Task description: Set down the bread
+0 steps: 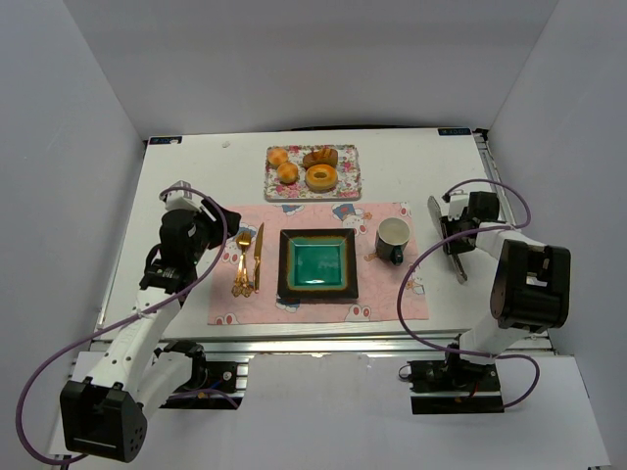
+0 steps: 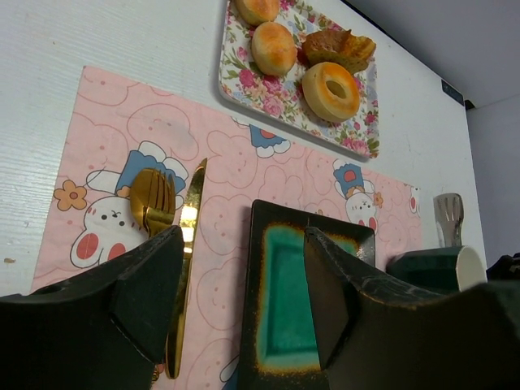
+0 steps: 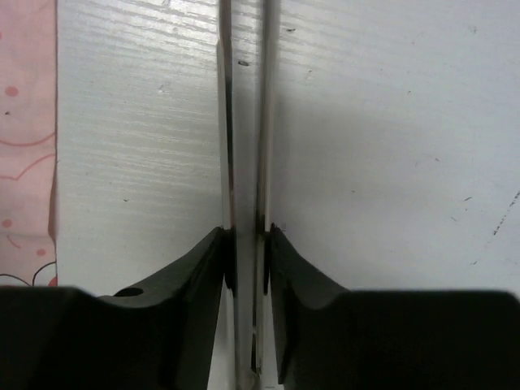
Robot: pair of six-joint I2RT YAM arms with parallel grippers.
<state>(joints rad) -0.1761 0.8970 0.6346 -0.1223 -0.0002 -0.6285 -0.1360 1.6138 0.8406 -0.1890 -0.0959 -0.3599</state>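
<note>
At the near left, the left gripper [image 2: 242, 296] is held wide apart above the pink placemat [image 1: 382, 294], close to the gold fork [image 2: 152, 199] and knife [image 2: 188, 236]. At the right, metal tongs [image 3: 226, 162] are pinched between the narrowed fingers of the right gripper [image 3: 248, 244]. Farther back, the bread [image 1: 321, 177] is seen lying untouched on the floral tray [image 1: 345, 193], right of two buns [image 1: 287, 173].

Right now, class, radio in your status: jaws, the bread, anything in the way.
Left gripper jaws open, empty. Right gripper jaws shut on tongs. Bread on floral tray, untouched, buns and pastry alongside. Nothing covering it.
</note>
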